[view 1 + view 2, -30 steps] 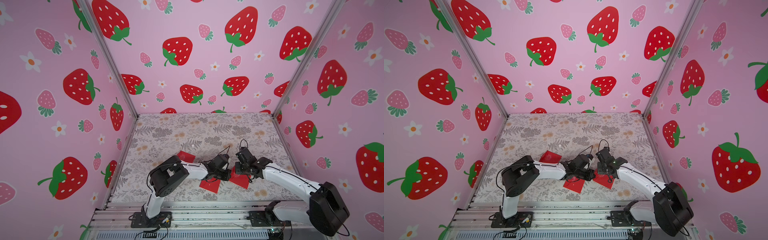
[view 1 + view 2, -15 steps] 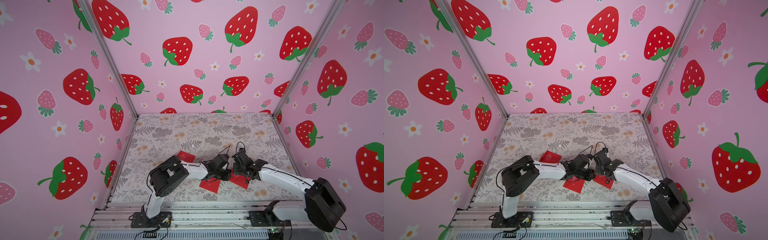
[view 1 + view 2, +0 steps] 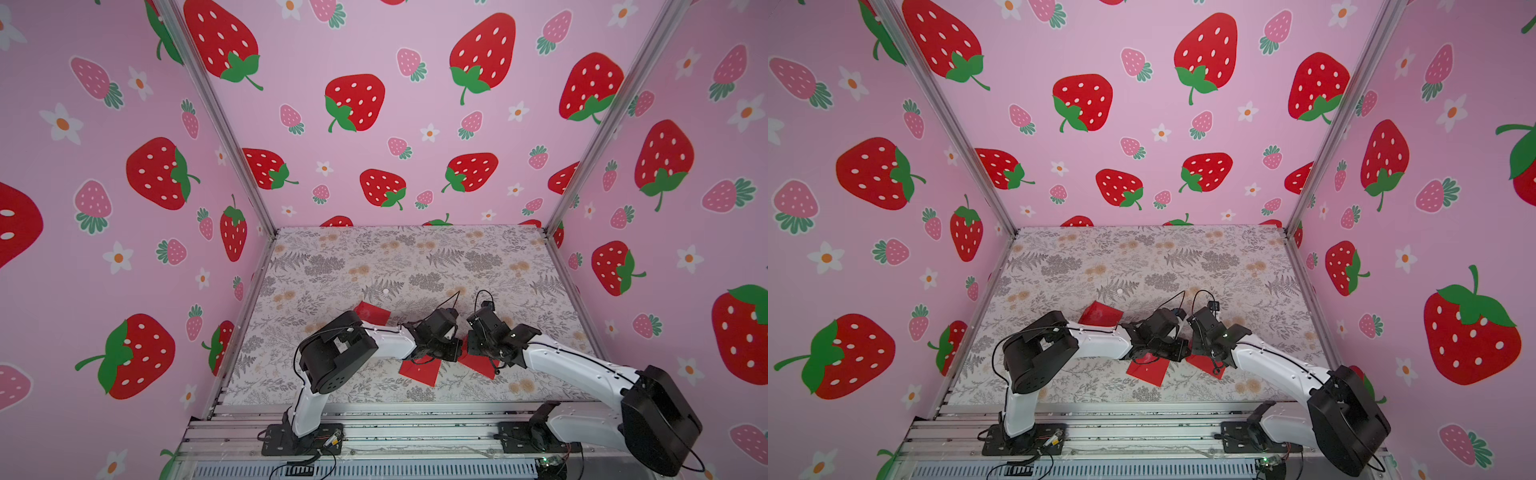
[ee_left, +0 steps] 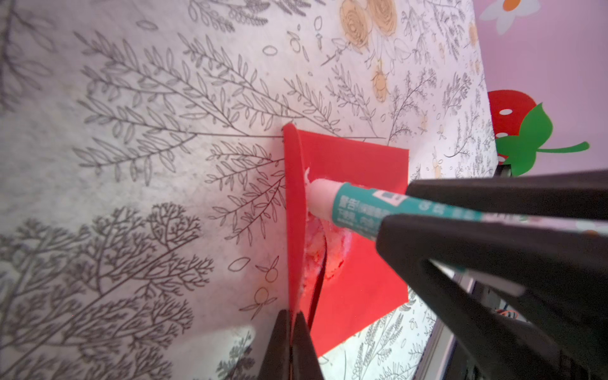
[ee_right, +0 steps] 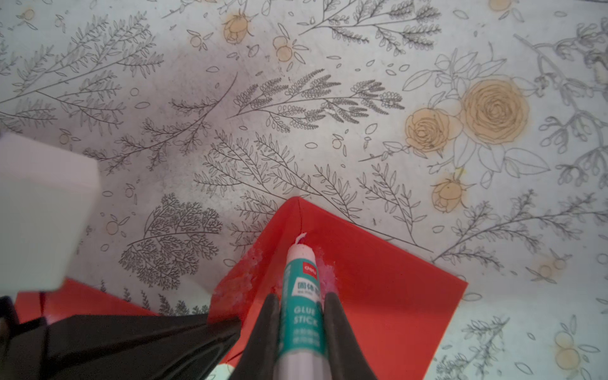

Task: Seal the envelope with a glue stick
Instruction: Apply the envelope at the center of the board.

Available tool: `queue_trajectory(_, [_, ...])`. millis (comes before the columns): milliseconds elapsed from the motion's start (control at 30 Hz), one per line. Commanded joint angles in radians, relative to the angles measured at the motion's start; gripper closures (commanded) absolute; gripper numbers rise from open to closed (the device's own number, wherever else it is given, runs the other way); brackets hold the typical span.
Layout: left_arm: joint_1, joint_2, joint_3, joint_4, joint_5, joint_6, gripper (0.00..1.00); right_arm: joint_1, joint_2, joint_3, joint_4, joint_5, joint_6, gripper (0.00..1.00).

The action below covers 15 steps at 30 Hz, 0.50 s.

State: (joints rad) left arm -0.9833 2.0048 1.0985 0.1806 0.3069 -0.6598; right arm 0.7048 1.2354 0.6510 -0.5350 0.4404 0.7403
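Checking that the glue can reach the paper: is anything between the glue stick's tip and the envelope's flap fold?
Nothing visible. The glue stick, held in the right claw, has its tip at the fold of the envelope. The left claw pinches the flap upright beside it.

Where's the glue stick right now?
In the right wrist view the glue stick sits clamped in the right gripper, its tip at the crease of the red envelope beside the flap that the left gripper pinches upright.
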Motion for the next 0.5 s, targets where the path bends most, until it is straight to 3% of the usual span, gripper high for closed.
queue_trajectory(0, [0.004,0.022,0.019,-0.059,-0.008,-0.001,1.00,0.007,-0.006,-0.001,-0.124,0.050,0.070,1.00])
queue_trajectory(300, [0.006,0.020,0.020,-0.061,-0.009,-0.002,1.00,0.007,0.015,0.014,-0.159,0.052,0.100,1.00])
queue_trajectory(467, [0.005,0.022,0.020,-0.060,-0.008,-0.003,1.00,-0.010,0.019,0.022,-0.091,-0.127,0.050,1.00])
